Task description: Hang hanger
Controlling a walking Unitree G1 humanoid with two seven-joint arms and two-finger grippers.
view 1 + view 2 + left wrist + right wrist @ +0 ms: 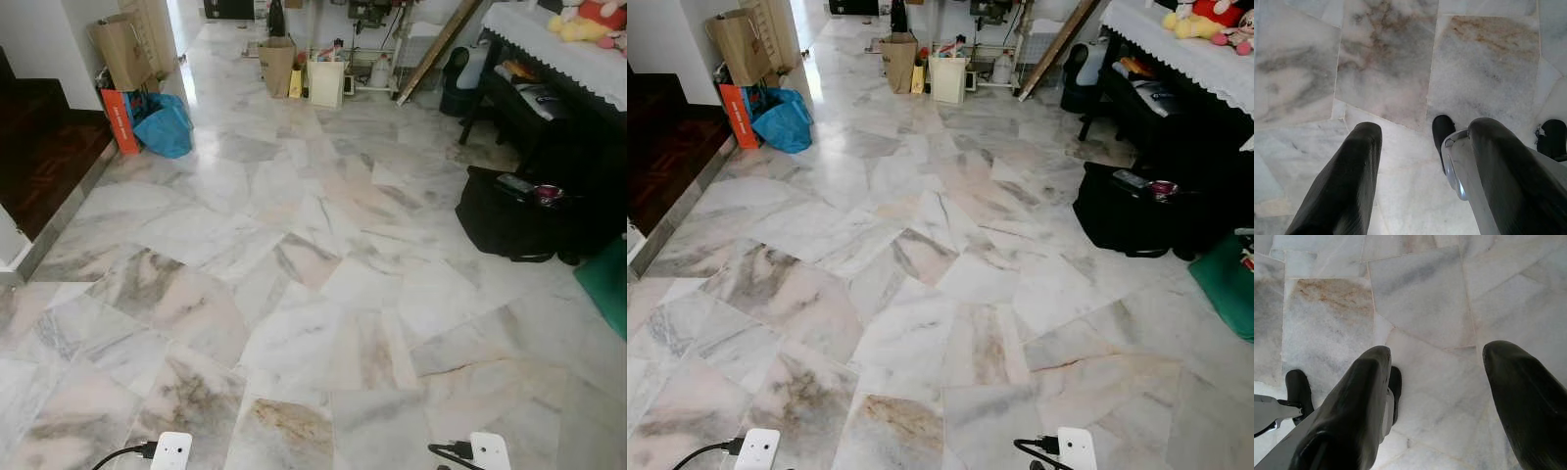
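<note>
Both grippers are hanging idle over the marble floor point(294, 255), the left gripper point(1420, 166) and the right gripper point(1435, 396) each with black fingers spread apart and holding nothing. No hanger is showing, so neither arm is nearer; it is probably lying among the clutter along the far wall. Out there a brown paper bag point(277, 65) and a cream bin point(326, 82) are standing, contents unclear; a blue plastic bag point(165, 125) is slumping leftward.
</note>
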